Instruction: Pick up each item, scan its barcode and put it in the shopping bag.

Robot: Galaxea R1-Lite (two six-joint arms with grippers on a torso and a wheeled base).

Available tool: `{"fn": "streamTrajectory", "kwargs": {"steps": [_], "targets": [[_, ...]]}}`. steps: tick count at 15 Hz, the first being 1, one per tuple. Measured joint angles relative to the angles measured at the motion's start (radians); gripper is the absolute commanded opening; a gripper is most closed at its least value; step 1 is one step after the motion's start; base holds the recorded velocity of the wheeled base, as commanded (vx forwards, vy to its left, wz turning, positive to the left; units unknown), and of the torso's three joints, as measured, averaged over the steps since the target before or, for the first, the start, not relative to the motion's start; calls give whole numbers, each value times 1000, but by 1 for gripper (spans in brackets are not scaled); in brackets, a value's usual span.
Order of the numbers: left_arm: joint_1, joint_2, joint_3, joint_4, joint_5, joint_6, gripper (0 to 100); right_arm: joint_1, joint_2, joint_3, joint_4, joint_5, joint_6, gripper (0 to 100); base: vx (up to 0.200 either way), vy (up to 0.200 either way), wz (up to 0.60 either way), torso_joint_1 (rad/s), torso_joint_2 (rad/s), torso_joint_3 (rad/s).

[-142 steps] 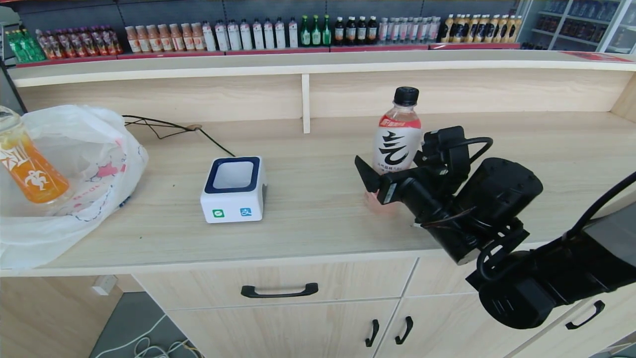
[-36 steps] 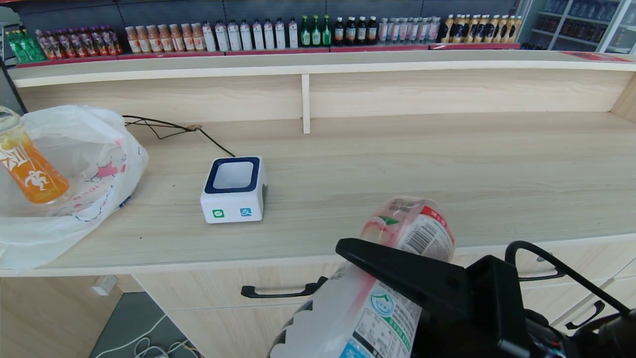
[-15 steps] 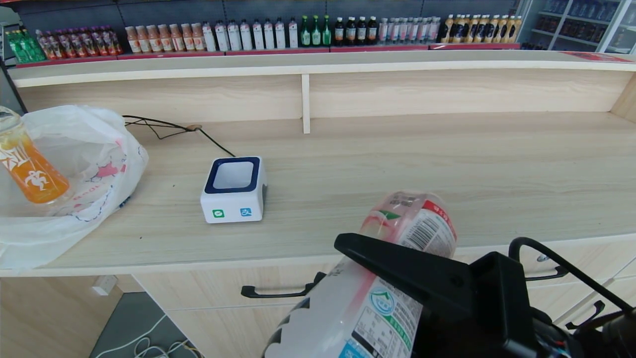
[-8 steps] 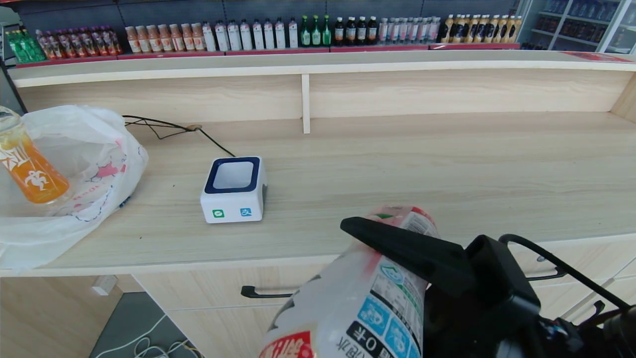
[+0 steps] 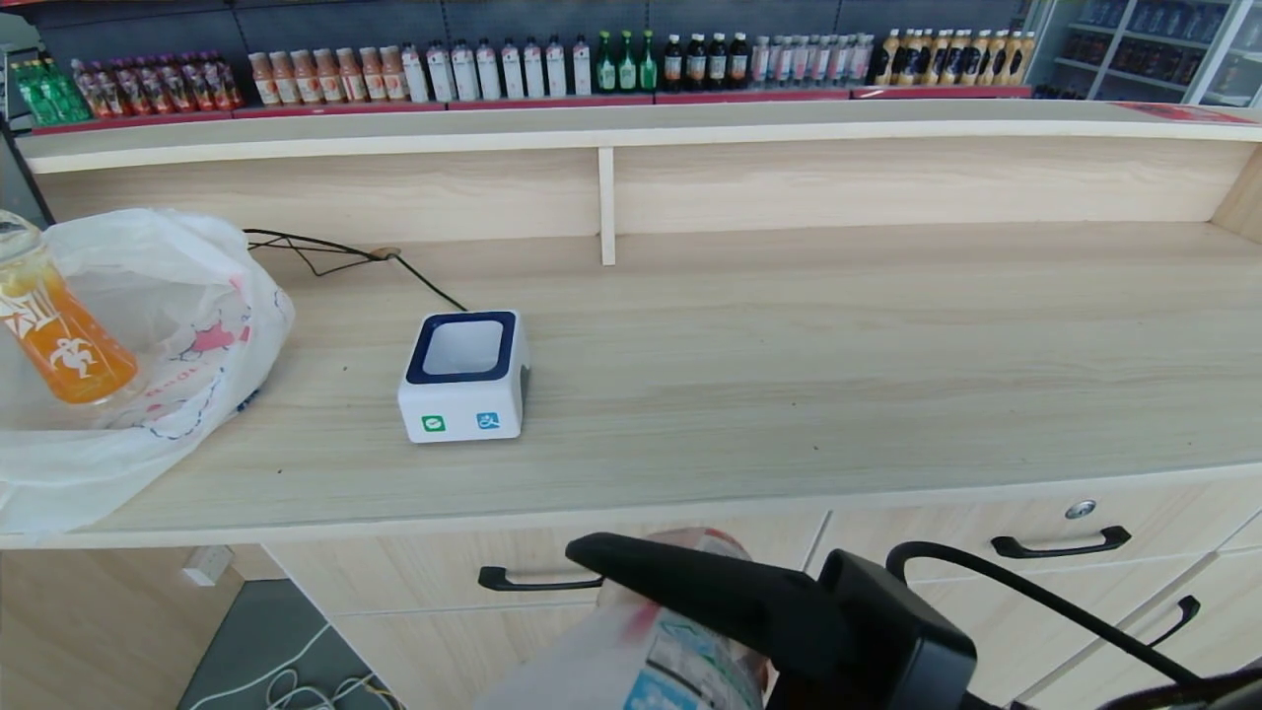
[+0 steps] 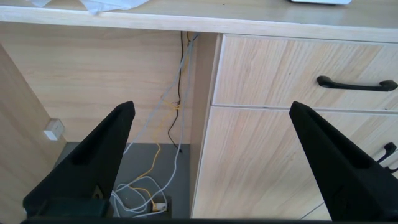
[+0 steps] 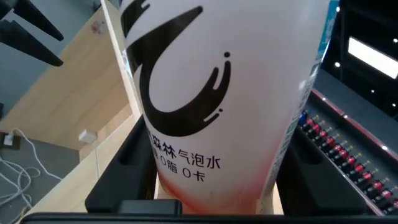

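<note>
Wooden counter (image 5: 789,325), black-handled drawers (image 5: 394,572) beneath, stocked drinks shelf (image 5: 513,71) behind.

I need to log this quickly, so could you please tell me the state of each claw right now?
Left claw: open, holding nothing.
Right claw: closed on the clear plastic drink bottle with a white label.

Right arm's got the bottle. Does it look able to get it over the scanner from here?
Probably yes. The right gripper holds the bottle high, in front of the counter edge, so it needn't lift first. Between there and the scanner lies only open counter; the bag sits farther left.
</note>
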State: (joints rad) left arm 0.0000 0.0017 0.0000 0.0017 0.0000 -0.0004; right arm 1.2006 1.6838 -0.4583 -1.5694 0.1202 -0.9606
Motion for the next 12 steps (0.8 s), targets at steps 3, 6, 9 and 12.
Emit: {"fn": "streamTrajectory", "kwargs": {"steps": [3,6,9,12], "targets": [[0,0,0,0,0,0,100,13,18,-27,1,22,124,0,0,0,0,0,0,0],[0,0,0,0,0,0,100,-7,19,-61,0,31,187,0,0,0,0,0,0,0],[0,0,0,0,0,0,100,-11,23,-89,1,-11,262,0,0,0,0,0,0,0],[0,0,0,0,0,0,100,-17,46,-200,-2,-184,427,0,0,0,0,0,0,0]]}}
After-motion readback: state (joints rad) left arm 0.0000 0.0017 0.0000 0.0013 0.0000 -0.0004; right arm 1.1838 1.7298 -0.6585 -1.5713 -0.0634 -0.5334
